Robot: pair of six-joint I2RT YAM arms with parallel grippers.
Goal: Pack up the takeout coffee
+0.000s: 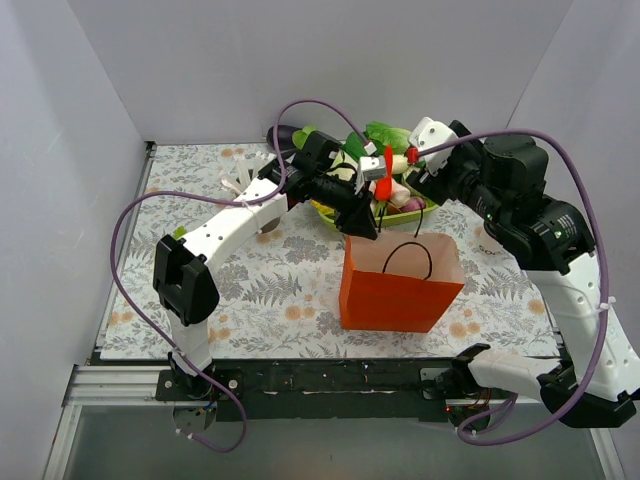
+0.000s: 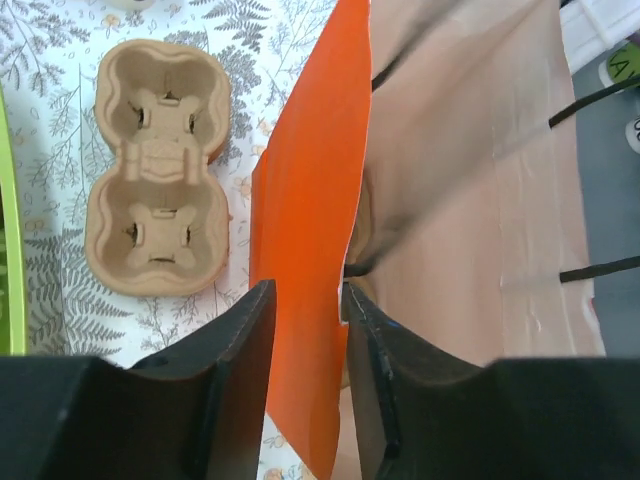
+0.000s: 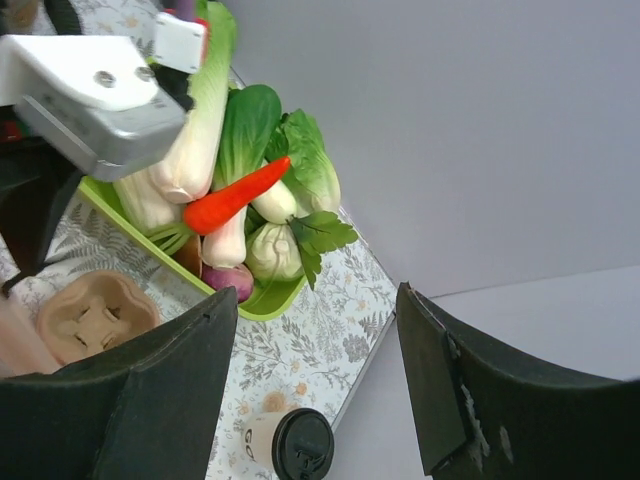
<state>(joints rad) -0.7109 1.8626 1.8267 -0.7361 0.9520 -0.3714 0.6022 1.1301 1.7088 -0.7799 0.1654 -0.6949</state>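
**L jaws astride bag rim; coffee outside bag**

L gripper (image 2: 305, 295) sits at the top edge of the orange bag (image 1: 395, 295), one finger on either side of its wall; can't tell if it's pinching. R gripper (image 3: 315, 310) is beyond the bag, jaws wide apart, nothing btwn. The takeout coffee (image 3: 290, 445) stands upright on the table, well apart from the bag, w/ the pulp tray (image 3: 95, 315) btwn them.

Bright, even overhead light; soft shadows; wrist views' near edges blurred.
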